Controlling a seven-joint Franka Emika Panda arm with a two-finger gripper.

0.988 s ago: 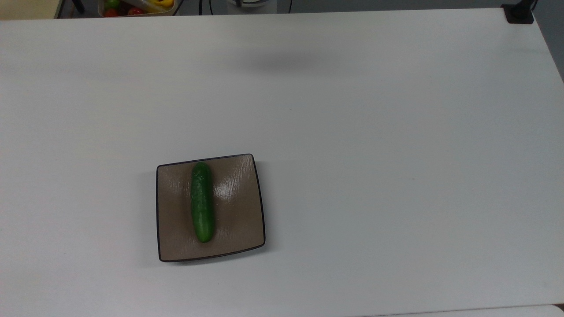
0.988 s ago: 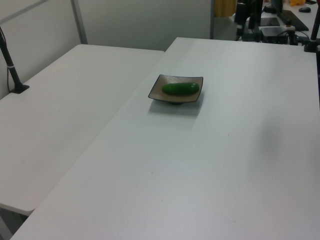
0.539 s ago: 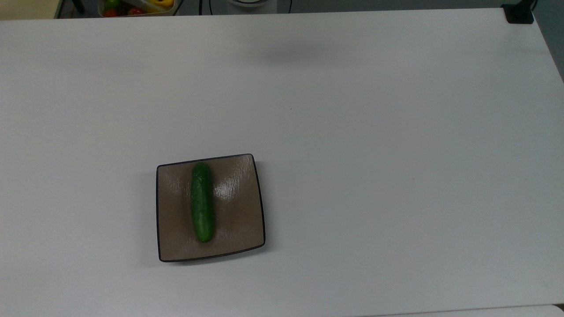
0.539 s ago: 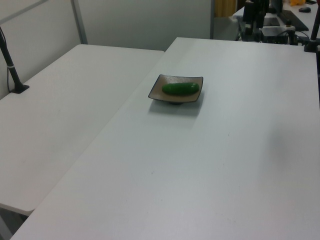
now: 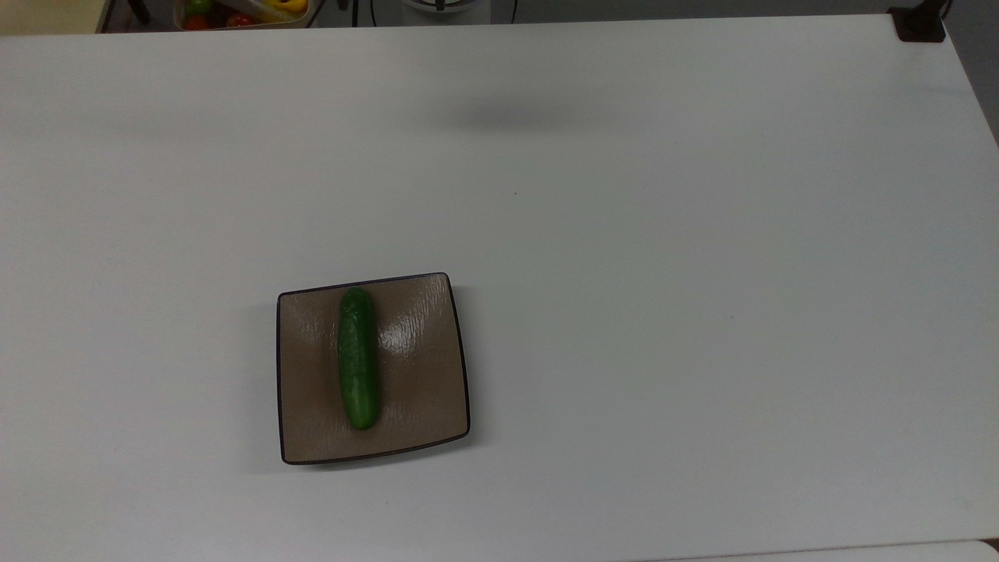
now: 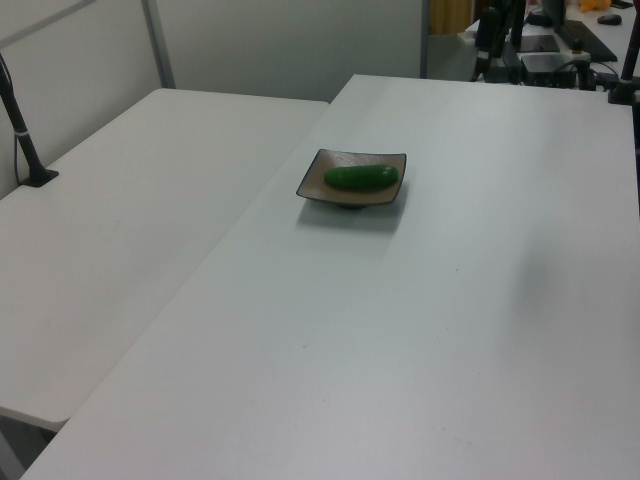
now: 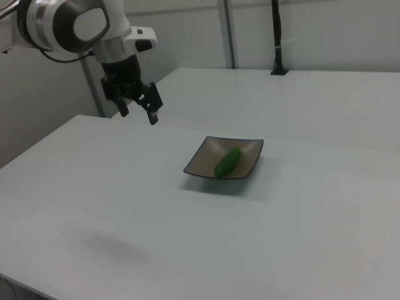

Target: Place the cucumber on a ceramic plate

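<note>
Cucumber (image 5: 359,358) lying flat on ceramic plate (image 5: 421,382), lengthwise along the top view's up-down direction, slightly toward the top view's left of the plate's middle, both rounded ends inside the dark rim. Same cucumber (image 6: 361,178) seen on the plate (image 6: 316,180) in the left view, and again (image 7: 227,162) in the right view, resting across the plate (image 7: 249,155) from near corner toward far edge.

Gripper (image 7: 138,112) raised well above the table, well apart from the plate, toward the right view's upper left. Two black fingers (image 7: 152,113) spread with a clear gap between them, holding nothing, pointing down and slightly toward the right view's right. White rounded arm (image 7: 75,24) above it, bent over, with a dark cable trailing off to the right view's left edge.

White table (image 5: 702,273) broad and matte, carrying a soft grey shadow near its far edge in the top view. Second white table (image 6: 120,220) butted alongside in the left view, with a black post (image 6: 22,125) clamped at its far side. Pale partition walls behind, with metal uprights. Bin of coloured toy produce (image 5: 242,12) past the table's far edge at the top view's upper left. Black clamp (image 5: 919,22) at the table's far corner in the top view's upper right.
</note>
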